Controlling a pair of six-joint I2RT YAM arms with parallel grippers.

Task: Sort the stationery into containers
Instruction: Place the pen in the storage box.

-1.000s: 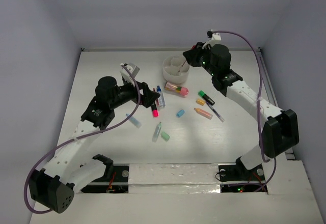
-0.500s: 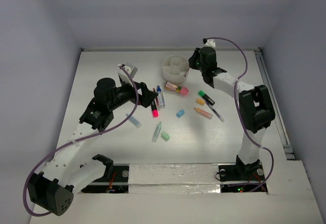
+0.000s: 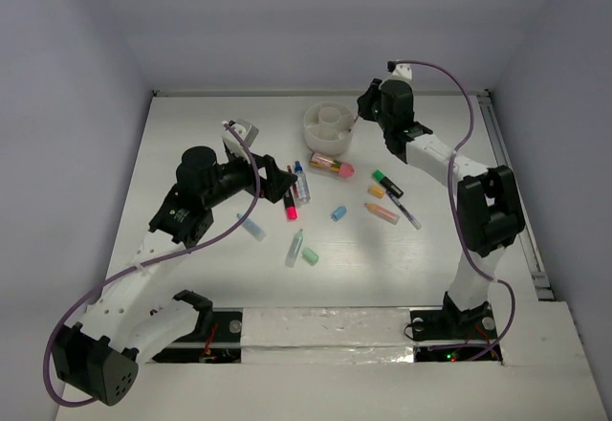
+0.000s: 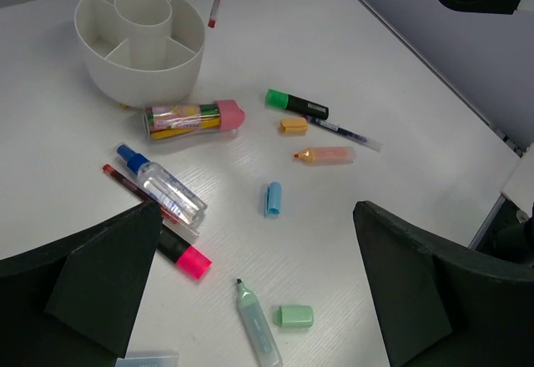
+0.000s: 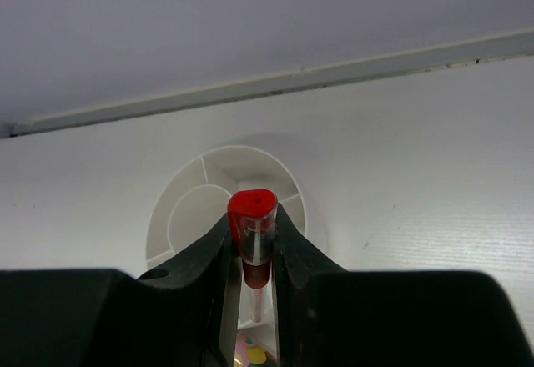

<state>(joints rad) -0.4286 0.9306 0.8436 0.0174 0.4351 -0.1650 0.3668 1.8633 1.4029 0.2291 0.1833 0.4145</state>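
The white divided cup [image 3: 312, 135] stands at the back centre and looks empty. My right gripper [image 3: 364, 116] is shut on a red-capped pen [image 5: 253, 215], held upright at the cup's right rim [image 5: 158, 227]. The pen's tip [image 4: 219, 0] hangs just above the cup's rim [image 4: 142, 73]. My left gripper [image 3: 285, 184] is open and empty, its fingers [image 4: 100, 284] above the loose stationery. On the table lie a pink-capped tube [image 4: 193, 118], a green-capped marker [image 4: 296, 103], an orange highlighter [image 4: 327, 155], a blue cap [image 4: 273, 198] and a pink-tipped marker [image 4: 183, 253].
A pale green highlighter [image 4: 255, 325] and its green cap [image 4: 294, 316] lie near the left gripper. A clear blue-tipped pen [image 4: 158, 185] and a thin red pen [image 4: 133, 185] lie beside the pink marker. A pale blue piece [image 3: 251, 227] lies further left. Walls enclose the table.
My right arm has lowered its gripper at the cup's right rim, still gripping the red pen. The left arm has barely moved.
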